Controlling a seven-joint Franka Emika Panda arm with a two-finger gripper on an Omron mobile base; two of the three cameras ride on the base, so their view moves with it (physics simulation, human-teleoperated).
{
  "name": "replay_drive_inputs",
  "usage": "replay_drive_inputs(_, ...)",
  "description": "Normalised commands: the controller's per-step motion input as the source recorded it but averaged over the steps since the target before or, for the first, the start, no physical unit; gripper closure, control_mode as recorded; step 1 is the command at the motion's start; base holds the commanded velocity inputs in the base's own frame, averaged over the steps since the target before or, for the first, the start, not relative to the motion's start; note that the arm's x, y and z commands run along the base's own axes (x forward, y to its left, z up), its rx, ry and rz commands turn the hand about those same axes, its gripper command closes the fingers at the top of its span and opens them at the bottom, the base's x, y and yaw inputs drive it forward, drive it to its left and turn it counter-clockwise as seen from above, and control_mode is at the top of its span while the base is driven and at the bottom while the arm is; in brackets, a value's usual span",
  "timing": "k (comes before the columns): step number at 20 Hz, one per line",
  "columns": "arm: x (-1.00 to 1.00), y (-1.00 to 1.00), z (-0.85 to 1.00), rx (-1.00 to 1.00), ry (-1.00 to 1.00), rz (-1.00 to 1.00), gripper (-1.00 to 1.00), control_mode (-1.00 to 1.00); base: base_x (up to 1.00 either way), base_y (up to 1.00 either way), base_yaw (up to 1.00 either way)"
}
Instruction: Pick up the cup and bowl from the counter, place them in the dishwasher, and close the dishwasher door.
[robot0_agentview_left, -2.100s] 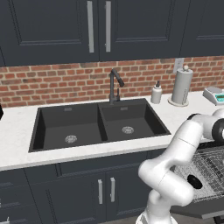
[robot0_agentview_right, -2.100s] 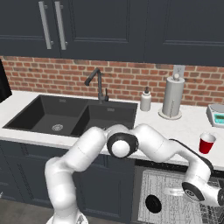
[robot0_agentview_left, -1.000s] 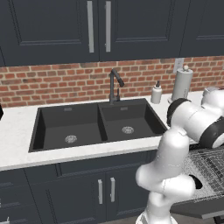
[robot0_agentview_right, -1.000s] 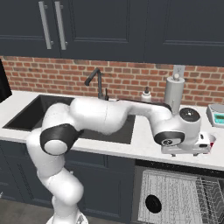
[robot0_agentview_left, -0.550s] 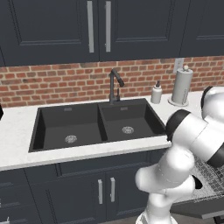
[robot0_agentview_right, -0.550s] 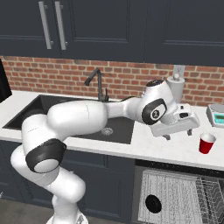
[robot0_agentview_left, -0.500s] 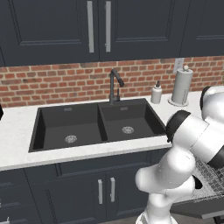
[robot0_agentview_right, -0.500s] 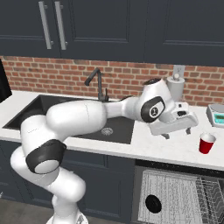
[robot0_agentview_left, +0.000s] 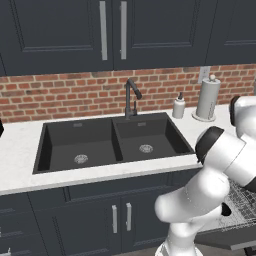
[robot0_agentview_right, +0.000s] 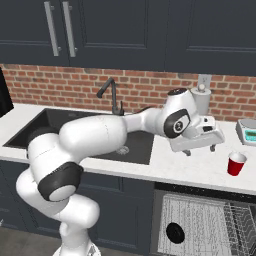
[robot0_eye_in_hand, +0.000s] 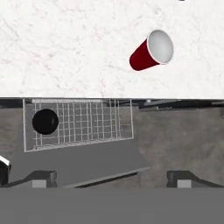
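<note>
The white speckled counter (robot0_agentview_right: 200, 172) is carrying the red cup (robot0_agentview_right: 236, 163), standing upright right of the black sink (robot0_agentview_right: 75, 132). Below it, the dishwasher's wire rack (robot0_agentview_right: 200, 225) is holding a black bowl (robot0_agentview_right: 175, 233). The gripper (robot0_agentview_right: 202, 149) is hovering left of the cup, fingers spread apart, empty.

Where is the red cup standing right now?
In the right base view the red cup stands upright on the counter, right of the sink, above the open dishwasher rack.

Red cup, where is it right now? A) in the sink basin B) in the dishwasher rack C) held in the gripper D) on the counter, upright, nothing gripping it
D: the red cup stands upright on the counter, apart from the open gripper.
</note>
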Motion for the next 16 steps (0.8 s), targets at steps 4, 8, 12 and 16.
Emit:
replay_drive_inputs(4,0.56,0.0,0.0,0.0,-0.1,0.16,-1.0,-1.0,0.0,0.0,0.0)
replay_drive_inputs(8,0.53,0.0,-0.08,0.0,-0.11,0.23,-1.0,-1.0,0.0,0.0,0.0)
replay_drive_inputs(12,0.45,-0.2,-0.12,0.0,-0.04,0.15,-1.0,-1.0,0.0,0.0,0.0)
replay_drive_inputs(16,0.37,-0.43,-0.08,0.0,0.02,0.0,-1.0,-1.0,0.0,0.0,0.0)
